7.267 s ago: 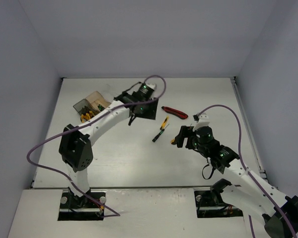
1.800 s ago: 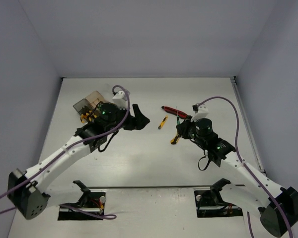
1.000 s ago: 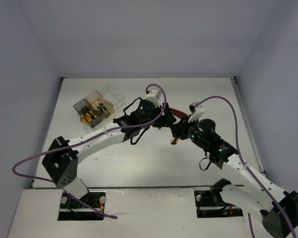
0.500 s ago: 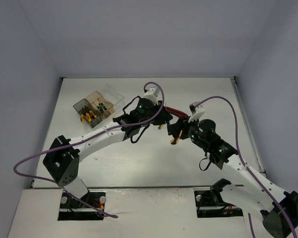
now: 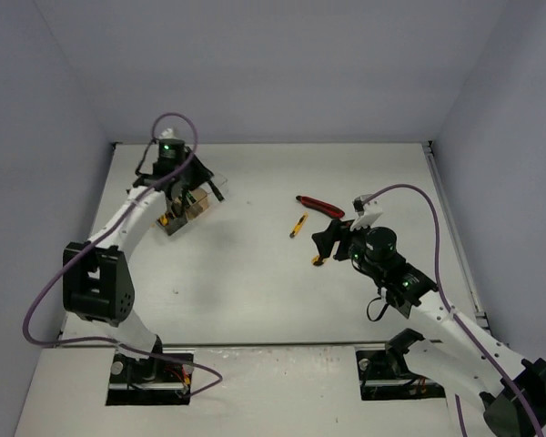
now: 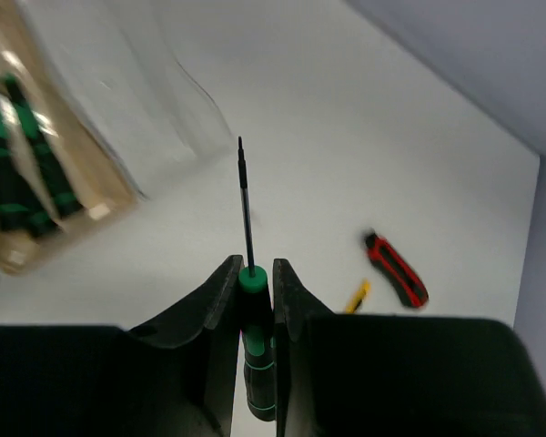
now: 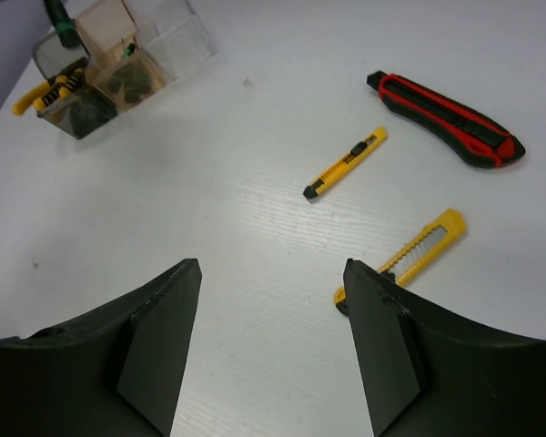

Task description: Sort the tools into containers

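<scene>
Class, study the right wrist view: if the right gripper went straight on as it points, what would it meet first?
Most likely bare table, ahead of the open right gripper. A yellow knife lies beside one finger, off that line; a slimmer knife lies farther ahead. Depth is uncertain.

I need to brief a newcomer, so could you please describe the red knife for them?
On the table, three knives lie loose ahead of the right gripper. The red knife lies farthest from it. It alone is red and black, and thicker than the two yellow knives nearby.
</scene>
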### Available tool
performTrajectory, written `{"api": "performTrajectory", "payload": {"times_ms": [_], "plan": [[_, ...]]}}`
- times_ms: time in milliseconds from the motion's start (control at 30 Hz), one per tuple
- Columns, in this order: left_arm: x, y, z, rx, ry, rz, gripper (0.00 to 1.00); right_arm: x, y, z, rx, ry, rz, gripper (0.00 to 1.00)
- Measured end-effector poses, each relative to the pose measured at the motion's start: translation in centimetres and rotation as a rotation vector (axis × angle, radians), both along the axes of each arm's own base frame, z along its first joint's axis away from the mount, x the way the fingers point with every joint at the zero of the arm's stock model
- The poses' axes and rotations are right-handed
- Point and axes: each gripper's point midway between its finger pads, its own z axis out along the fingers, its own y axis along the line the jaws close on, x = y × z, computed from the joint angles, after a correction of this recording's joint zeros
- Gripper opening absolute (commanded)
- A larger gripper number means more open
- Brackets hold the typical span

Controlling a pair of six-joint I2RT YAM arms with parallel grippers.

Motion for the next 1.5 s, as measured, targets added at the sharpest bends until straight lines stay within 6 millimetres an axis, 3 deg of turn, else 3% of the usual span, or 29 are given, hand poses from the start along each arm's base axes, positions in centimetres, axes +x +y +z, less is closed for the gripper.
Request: {"api": "performTrajectory", "payload": {"times_ms": [67, 133, 300, 433, 533, 633, 733, 800, 1067, 1167, 1233, 1333, 1400, 1500], "plan": [[1.6, 3.3, 0.0, 0.002, 0.015, 0.067, 0.0, -0.1, -0.2, -0.8, -0.012, 0.017, -0.003, 0.61], [3.1, 5.1, -0.5, 0.006, 0.036, 0.097, 0.0, -0.2, -0.2, -1.3, -0.021, 0.031, -0.004, 0.61], [5.8, 6.8, -4.1, 0.008, 0.136, 0.11, 0.02, -0.4, -0.3, -1.9, -0.029, 0.043, -0.005, 0.62], [5.2, 7.5, -8.1, 0.012, 0.25, 0.119, 0.06, -0.4, -0.4, -2.1, -0.031, 0.046, -0.005, 0.62], [4.5, 8.2, -9.3, 0.018, 0.302, 0.135, 0.15, -0.5, -0.4, -2.4, -0.037, 0.054, -0.005, 0.62], [4.3, 8.9, -9.4, 0.027, 0.308, 0.154, 0.28, -0.7, -0.6, -2.8, -0.043, 0.064, -0.005, 0.62], [4.1, 9.3, -9.5, 0.035, 0.31, 0.164, 0.48, -0.9, -0.7, -3.2, -0.05, 0.072, -0.008, 0.62], [3.8, 9.5, -9.6, 0.042, 0.315, 0.166, 0.55, -0.8, -0.9, -3.3, -0.056, 0.074, -0.019, 0.62], [2.5, 9.6, -9.0, 0.061, 0.317, 0.159, 0.58, -0.6, -1.7, -4.2, -0.085, 0.099, -0.063, 0.62], [1.7, 8.5, -6.8, 0.104, 0.271, 0.116, 0.58, -0.4, -2.4, -4.5, -0.094, 0.109, -0.106, 0.61], [1.2, 6.4, -4.7, 0.151, 0.216, 0.047, 0.58, -0.3, -2.9, -4.7, -0.099, 0.119, -0.141, 0.59], [0.0, 1.0, -1.5, 0.24, 0.116, -0.128, 0.58, 0.0, -3.7, -5.3, -0.106, 0.138, -0.197, 0.59], [-1.2, -3.8, 0.0, 0.289, 0.055, -0.273, 0.58, 0.0, -4.1, -5.8, -0.11, 0.158, -0.226, 0.59], [-3.5, -10.0, 0.6, 0.345, 0.0, -0.467, 0.58, 0.0, -4.5, -6.6, -0.117, 0.191, -0.26, 0.59]]}}
